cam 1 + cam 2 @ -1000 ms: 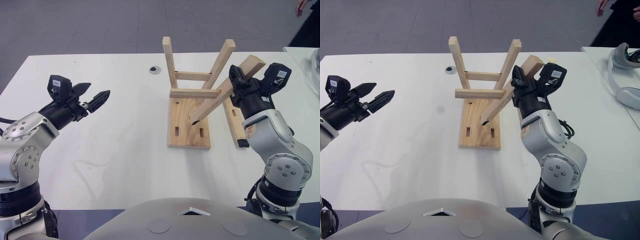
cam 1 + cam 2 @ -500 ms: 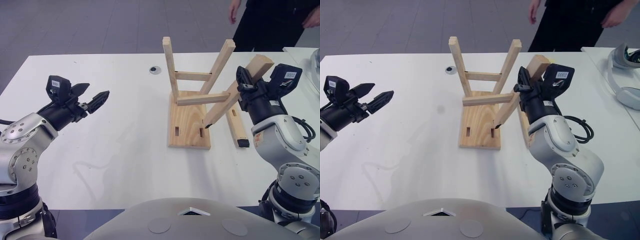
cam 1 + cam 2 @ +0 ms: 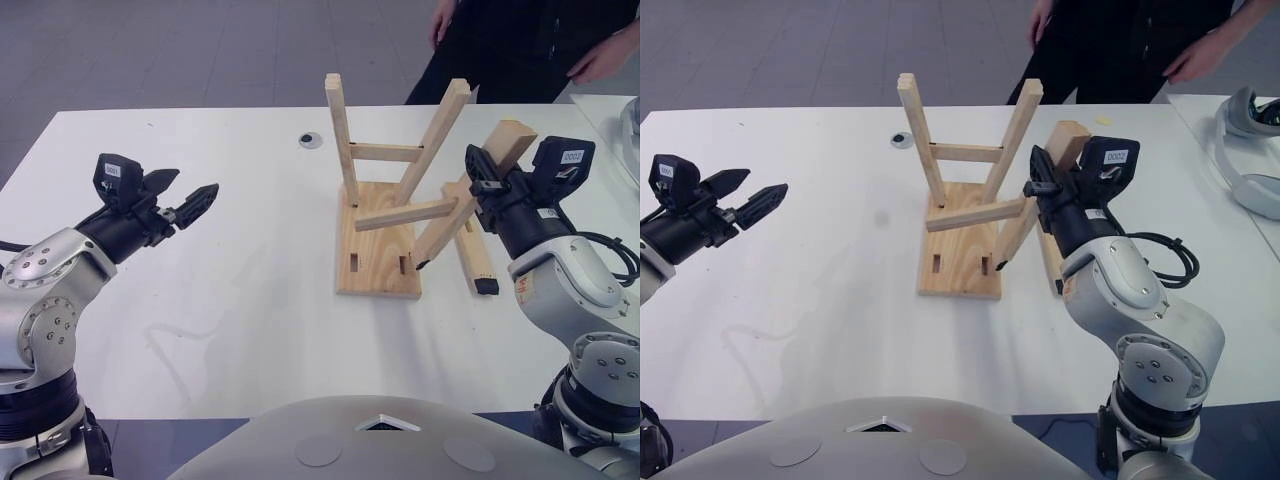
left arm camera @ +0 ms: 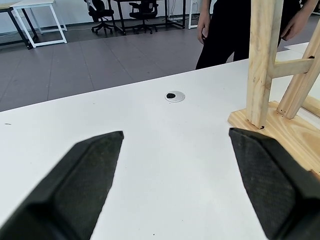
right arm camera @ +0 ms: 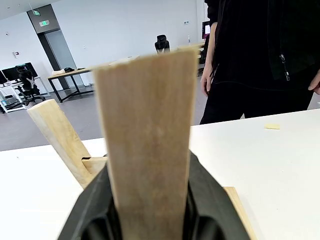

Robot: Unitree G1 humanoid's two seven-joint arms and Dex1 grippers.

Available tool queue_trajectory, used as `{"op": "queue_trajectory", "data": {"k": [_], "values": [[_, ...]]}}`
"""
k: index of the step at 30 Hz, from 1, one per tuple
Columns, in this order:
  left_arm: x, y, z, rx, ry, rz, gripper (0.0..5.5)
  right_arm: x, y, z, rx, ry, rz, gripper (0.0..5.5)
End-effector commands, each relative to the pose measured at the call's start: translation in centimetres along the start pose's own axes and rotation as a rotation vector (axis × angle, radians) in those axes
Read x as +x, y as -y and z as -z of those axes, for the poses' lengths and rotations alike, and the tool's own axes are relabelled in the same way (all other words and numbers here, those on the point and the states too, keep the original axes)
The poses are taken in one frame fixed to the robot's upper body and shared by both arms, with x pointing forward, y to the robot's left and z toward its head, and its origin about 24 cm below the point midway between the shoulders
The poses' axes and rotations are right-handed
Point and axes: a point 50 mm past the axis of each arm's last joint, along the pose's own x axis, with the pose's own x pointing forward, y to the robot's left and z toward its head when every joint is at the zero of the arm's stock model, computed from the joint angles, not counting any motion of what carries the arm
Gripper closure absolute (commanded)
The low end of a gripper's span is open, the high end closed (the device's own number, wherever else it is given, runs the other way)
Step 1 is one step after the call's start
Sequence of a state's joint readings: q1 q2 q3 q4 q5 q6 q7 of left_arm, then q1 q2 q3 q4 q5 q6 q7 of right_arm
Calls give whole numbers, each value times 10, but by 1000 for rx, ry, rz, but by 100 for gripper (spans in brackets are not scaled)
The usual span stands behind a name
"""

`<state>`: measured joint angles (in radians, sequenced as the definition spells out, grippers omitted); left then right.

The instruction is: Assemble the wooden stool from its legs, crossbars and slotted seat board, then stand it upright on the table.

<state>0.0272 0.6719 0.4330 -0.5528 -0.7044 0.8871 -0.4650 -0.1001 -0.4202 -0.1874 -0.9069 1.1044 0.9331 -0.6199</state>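
1. The left hand (image 3: 198, 179) hovers above the left part of the table (image 3: 250, 310), well apart from the wooden parts. Its two fingers (image 4: 87, 175) are spread wide with nothing between them, and they point toward the stool
2. A small round cable hole (image 3: 311, 140) sits in the table near its far edge, nearer the stool than the left hand
3. The seat board (image 3: 378, 280) lies flat on the table, right of the middle. Two slots show in its near end, the left slot (image 3: 353, 263) and the right slot (image 3: 402, 264)
4. Two legs stand up from the far end of the board. The far-left leg (image 3: 340, 135) leans slightly left and the far-right leg (image 3: 437, 125) tilts to the right. A short upper crossbar (image 3: 385, 152) joins them
5. A lower crossbar (image 3: 405, 213) runs from near the foot of the far-left leg across to the held leg (image 3: 445, 228). Whether its left end touches that leg cannot be told
6. The held leg slants down to the board's near right corner, just beside the right slot. Whether its end sits in the slot cannot be told
7. The right hand (image 3: 492, 185) is clamped on the upper part of the held leg, whose top end sticks out past the fingers
8. A loose leg (image 3: 474, 262) lies flat on the table just right of the board, beneath the held leg, with a dark cap on its near end
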Motion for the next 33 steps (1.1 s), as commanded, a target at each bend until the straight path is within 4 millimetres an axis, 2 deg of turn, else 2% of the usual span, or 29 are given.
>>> {"op": "queue_trajectory", "data": {"k": [1, 7, 17, 33], "values": [[3, -2, -4, 18, -24, 21, 161, -6, -7, 11, 46, -26, 11, 446], [6, -6, -10, 34, -48, 47, 161, -12, -12, 17, 85, -22, 56, 446], [8, -4, -9, 37, -59, 55, 161, -6, -9, 6, 42, 51, 117, 446], [8, -3, -7, 34, -68, 58, 161, -11, -17, 15, 92, 27, 127, 446]]}}
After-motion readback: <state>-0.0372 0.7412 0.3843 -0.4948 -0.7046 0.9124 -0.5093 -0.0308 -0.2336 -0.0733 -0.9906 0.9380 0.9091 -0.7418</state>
